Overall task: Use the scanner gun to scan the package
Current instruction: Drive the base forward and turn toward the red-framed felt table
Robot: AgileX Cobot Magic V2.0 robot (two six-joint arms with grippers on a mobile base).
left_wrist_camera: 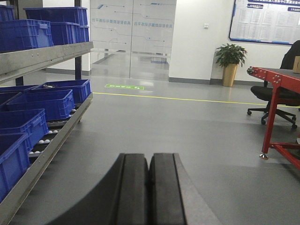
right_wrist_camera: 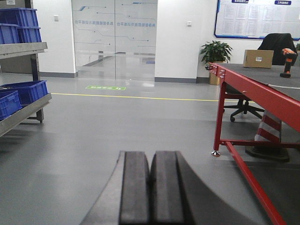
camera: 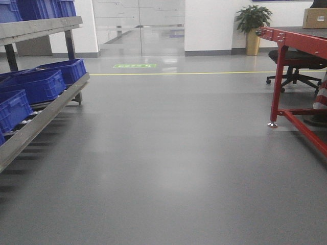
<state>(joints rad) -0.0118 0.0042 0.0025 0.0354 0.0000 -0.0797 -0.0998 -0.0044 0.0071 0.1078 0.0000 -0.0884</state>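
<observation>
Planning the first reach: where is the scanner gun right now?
In the right wrist view, the scanner gun stands at the far right on the red-framed table, just right of the cardboard box.

Warehouse — blue crates [camera: 38, 86], roller rack [camera: 51, 109], red table [camera: 296, 43]
</observation>
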